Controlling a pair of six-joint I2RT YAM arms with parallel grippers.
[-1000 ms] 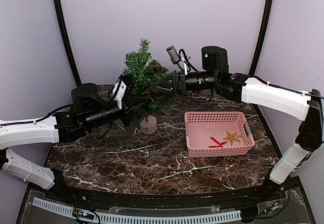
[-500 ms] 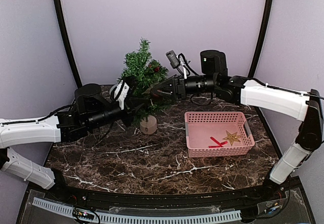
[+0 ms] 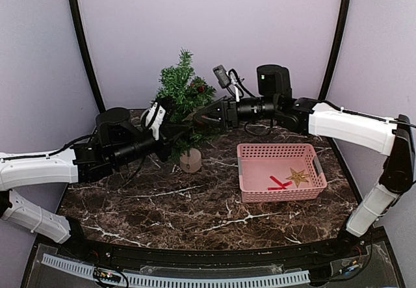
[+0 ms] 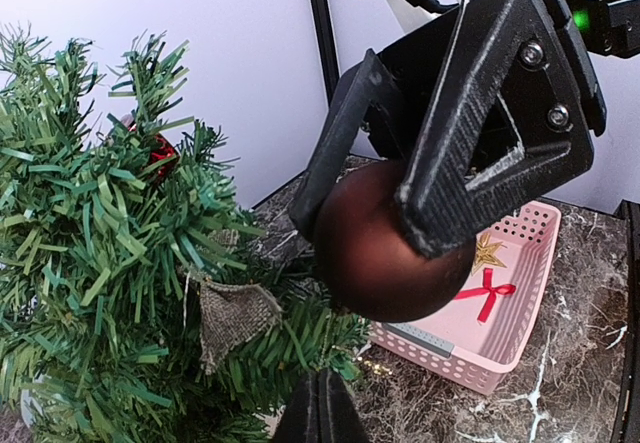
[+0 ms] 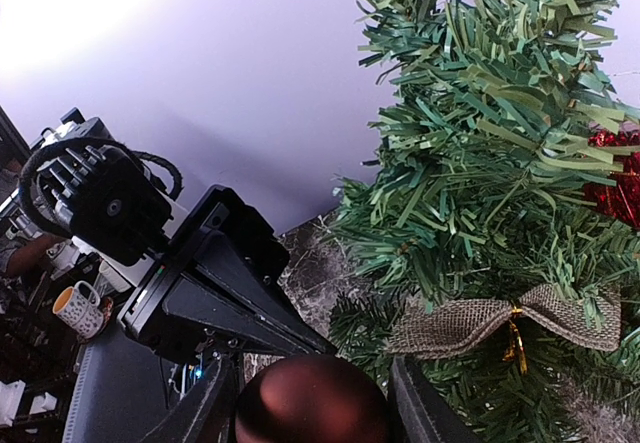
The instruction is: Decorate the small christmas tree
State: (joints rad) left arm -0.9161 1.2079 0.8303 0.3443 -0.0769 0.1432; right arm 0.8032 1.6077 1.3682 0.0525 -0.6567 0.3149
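The small christmas tree [image 3: 182, 90] stands on its tan base [image 3: 190, 161] at the back of the table. It carries a burlap bow [image 4: 232, 313] and a red ornament [image 4: 160, 150]. My right gripper [image 3: 200, 115] is shut on a dark red ball [image 4: 385, 253] and holds it against the tree's right side. The ball [image 5: 312, 408] sits between my right fingers [image 5: 415, 408]. My left gripper [image 4: 322, 383] is just below the ball with its fingers pressed together. A thin gold thread runs from them up to the ball.
A pink basket [image 3: 281, 150] stands to the right of the tree and holds a gold star [image 3: 298, 177] and a red ribbon bow [image 3: 279, 184]. Both arms reach in over the dark marble table and meet at the tree. Purple walls close in behind.
My right gripper has moved slightly left and down with the ball, closer into the branches. My left gripper has hardly moved.
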